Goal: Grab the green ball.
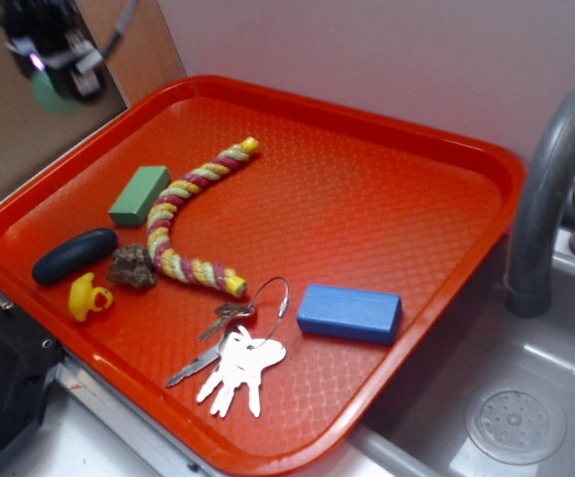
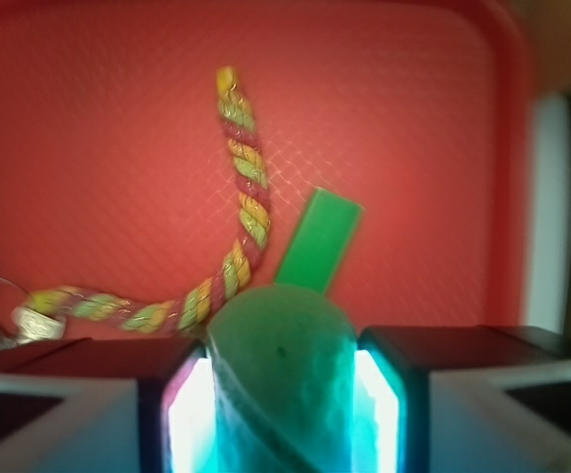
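- We see the end effector (image 1: pixel 54 72) raised at the upper left of the exterior view, above and beyond the far left edge of the red tray (image 1: pixel 386 159).
- In the wrist view its two pads (image 2: pixel 181 414) press on either side of the green ball (image 2: pixel 280 379), so we read it as clamped on the ball, closed only to the ball's width.
- The ball is held clear of the tray; in the exterior view we make it out only as a green blur (image 1: pixel 49 94) under the end effector.
- On the tray's left part we note a green block (image 1: pixel 140 195), lying just left of a curved striped rope (image 1: pixel 183 224).
- Near the tray's left rim lie a dark oval (image 1: pixel 74 255), a brown lump (image 1: pixel 132 267) touching the rope's bend or just beside it, and a yellow duck (image 1: pixel 88 297).
- Toward the front we see keys on a ring (image 1: pixel 237 353), and to their right a blue block (image 1: pixel 350 313), apart from them.
- In the wrist view the rope (image 2: pixel 241 212) and green block (image 2: pixel 320 241) lie on the tray (image 2: pixel 98 128) well below the ball.
- Right of the tray stand a grey faucet (image 1: pixel 550 189) and a sink with a drain (image 1: pixel 515 425).
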